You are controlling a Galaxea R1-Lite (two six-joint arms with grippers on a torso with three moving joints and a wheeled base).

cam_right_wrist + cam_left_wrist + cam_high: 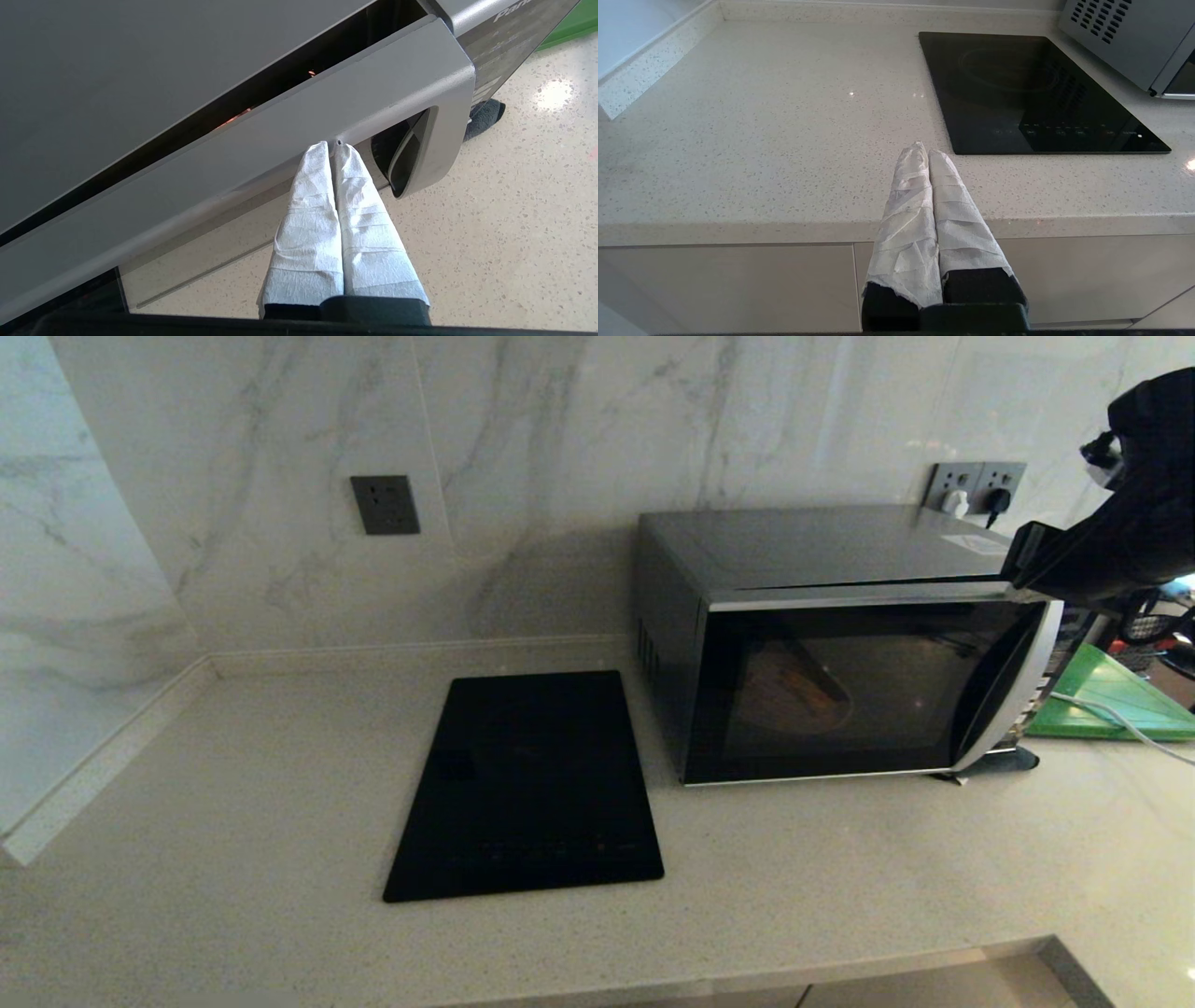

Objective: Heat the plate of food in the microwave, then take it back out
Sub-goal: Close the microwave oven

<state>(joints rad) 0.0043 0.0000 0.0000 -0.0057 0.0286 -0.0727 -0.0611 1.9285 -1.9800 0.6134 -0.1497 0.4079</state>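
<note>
The silver-grey microwave (pixel 803 546) stands at the back right of the counter. Its dark glass door (pixel 840 691) is slightly ajar, with a gap along its top edge (pixel 280 135). Behind the glass the plate of food (pixel 794 695) shows dimly as a round shape with an orange streak. My right gripper (pixel 332 145) is shut, its white-wrapped fingertips pressed against the door's top edge beside the curved silver handle (pixel 420 154). It holds nothing. My left gripper (pixel 924 150) is shut and empty, hanging before the counter's front edge, left of the cooktop.
A flat black glass cooktop (pixel 527 784) lies left of the microwave. A green board (pixel 1111 695) with a white cable (pixel 1120 721) across it sits to the right of the microwave. Wall sockets (pixel 976 485) are behind it. Marble walls close the back and left.
</note>
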